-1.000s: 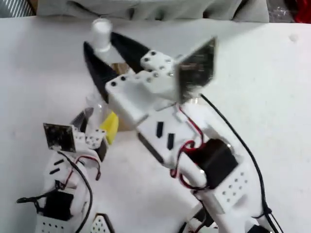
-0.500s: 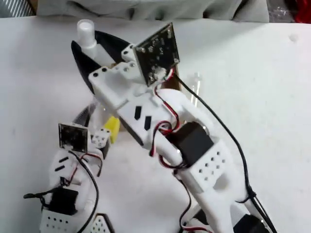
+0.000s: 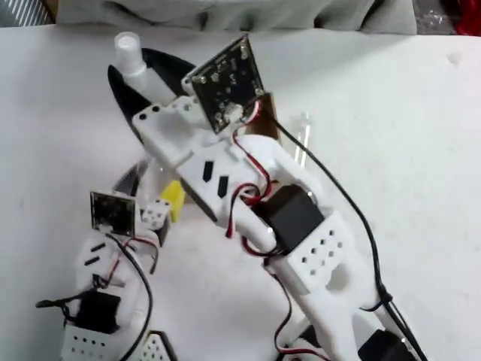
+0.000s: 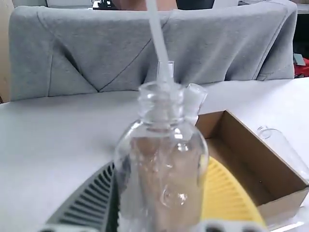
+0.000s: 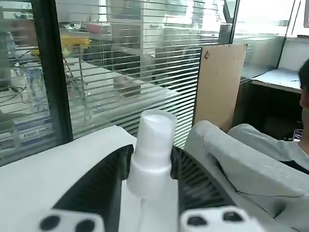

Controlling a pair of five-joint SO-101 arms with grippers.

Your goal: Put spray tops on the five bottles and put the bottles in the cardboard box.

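My right gripper (image 3: 141,69) is shut on a white spray top (image 3: 129,48), held high over the far left of the table; in the right wrist view the spray top (image 5: 150,152) sits between the black fingers (image 5: 104,181). Its thin white dip tube (image 4: 157,34) hangs down into the neck of a clear bottle (image 4: 161,164). My left gripper (image 4: 159,200) is shut on that bottle, which stands upright between a grey and a yellow finger. From above, the left gripper (image 3: 155,189) lies under the right arm. The cardboard box (image 4: 244,157) stands open just beside the bottle.
Another clear bottle (image 4: 285,145) lies on its side beyond the box, also seen past the right arm (image 3: 302,139). A grey cloth-covered seat back (image 4: 145,53) runs along the table's far edge. The right arm (image 3: 285,218) covers most of the box.
The right gripper has swung left with the spray top and its wrist has turned, so its camera board now faces up. The left arm has shifted slightly.
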